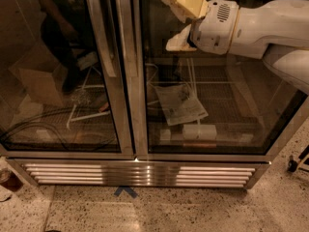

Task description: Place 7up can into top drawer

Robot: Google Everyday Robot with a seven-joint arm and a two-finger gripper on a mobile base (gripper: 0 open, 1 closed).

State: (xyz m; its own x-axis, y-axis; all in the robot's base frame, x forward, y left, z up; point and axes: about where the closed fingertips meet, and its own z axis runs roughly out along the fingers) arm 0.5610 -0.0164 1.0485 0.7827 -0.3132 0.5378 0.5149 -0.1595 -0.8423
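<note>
You cannot tell where the 7up can is. Your cream two-finger claw (166,18) hangs with its fingers spread wide and nothing between them, right in front of the steel-framed glass-door refrigerator (137,81). Below the claw, a crumpled printed paper (181,103) lies behind the glass.

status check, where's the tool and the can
Tool up high, in front of right fridge door. Can not in view. Drawer not in view either.
</note>
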